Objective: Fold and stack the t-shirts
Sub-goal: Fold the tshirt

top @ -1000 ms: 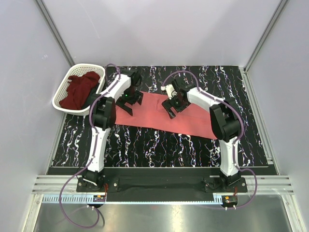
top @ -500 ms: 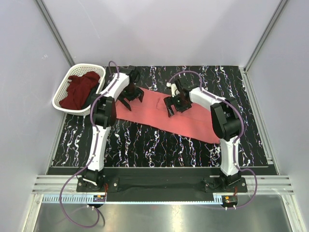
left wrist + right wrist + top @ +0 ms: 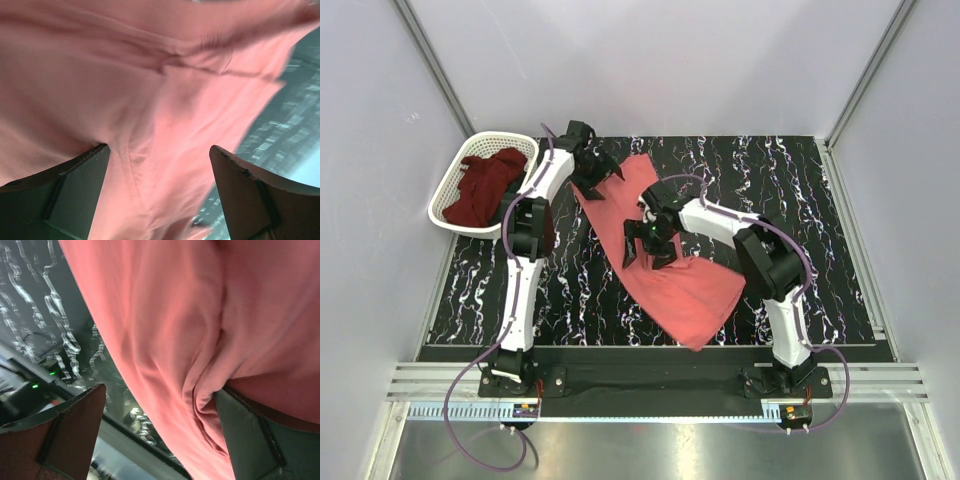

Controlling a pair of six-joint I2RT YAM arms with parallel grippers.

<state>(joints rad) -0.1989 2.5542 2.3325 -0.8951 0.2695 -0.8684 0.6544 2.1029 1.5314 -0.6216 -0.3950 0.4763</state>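
Observation:
The salmon-pink t-shirt (image 3: 682, 288) lies aslant on the marbled table, from the far middle down to the near right. My left gripper (image 3: 598, 178) stands on its far left corner, jaws wide apart. In the left wrist view, pink cloth (image 3: 150, 75) fills the space between and beyond the fingers (image 3: 75, 195) of the left gripper (image 3: 160, 147). My right gripper (image 3: 648, 245) rests on the shirt's left edge at mid-table. In the right wrist view the right gripper (image 3: 160, 390) is open, with cloth (image 3: 170, 330) bunched against its right finger (image 3: 260, 440). The dark maroon t-shirt (image 3: 485, 187) lies crumpled in the basket.
The white lattice basket (image 3: 444, 208) sits at the table's far left corner, beside the left arm. Grey walls enclose the table on three sides. The black marbled tabletop (image 3: 810, 190) shows to the right of and behind the pink shirt.
The pink shirt has swung from lying across the table to a steep diagonal. My right gripper has moved left and nearer; my left gripper has shifted toward the far edge.

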